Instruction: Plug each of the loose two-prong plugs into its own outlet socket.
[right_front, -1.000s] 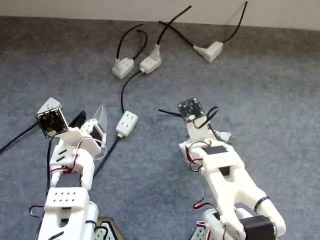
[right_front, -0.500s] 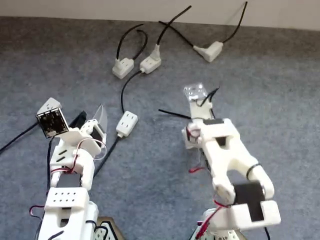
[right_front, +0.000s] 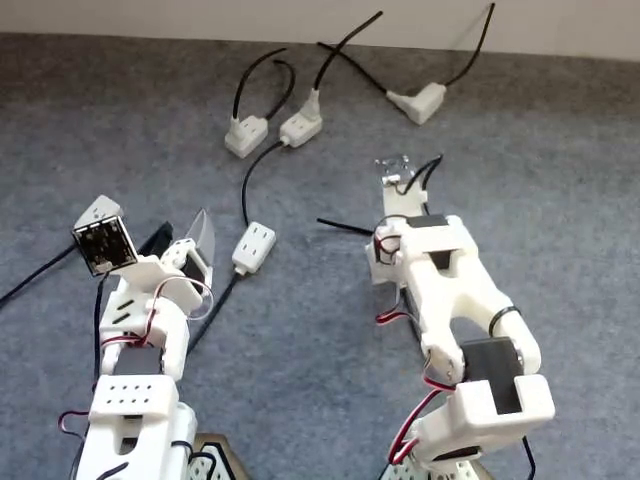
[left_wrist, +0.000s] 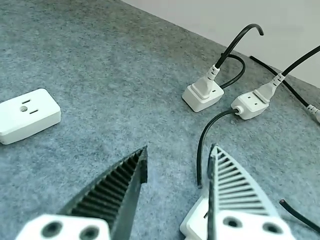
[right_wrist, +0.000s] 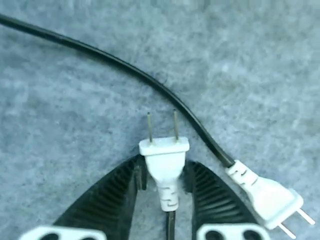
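A white two-prong plug (right_wrist: 164, 150) sits between the fingers of my right gripper (right_wrist: 164, 162), which is still part open around it; its prongs point away and its black cord runs back under the wrist. A second loose plug (right_wrist: 270, 200) lies on the carpet close beside, its cord (right_wrist: 115, 62) curving past. In the high view the right arm (right_front: 440, 280) leans over that spot. My left gripper (left_wrist: 178, 150) stands open above the carpet, holding nothing, next to a white outlet block (right_front: 254, 246). Another outlet block (left_wrist: 27, 114) lies off to its side.
At the back lie two white outlet blocks (right_front: 245, 135) (right_front: 300, 127) with cords in them, and a third (right_front: 418, 101) farther right. Black cords (right_front: 345, 45) cross near the back wall. Grey carpet (right_front: 560, 200) covers the table.
The right arm has swung forward and tipped its wrist down over the carpet, covering the plug that lay beside it. The left arm has not moved.
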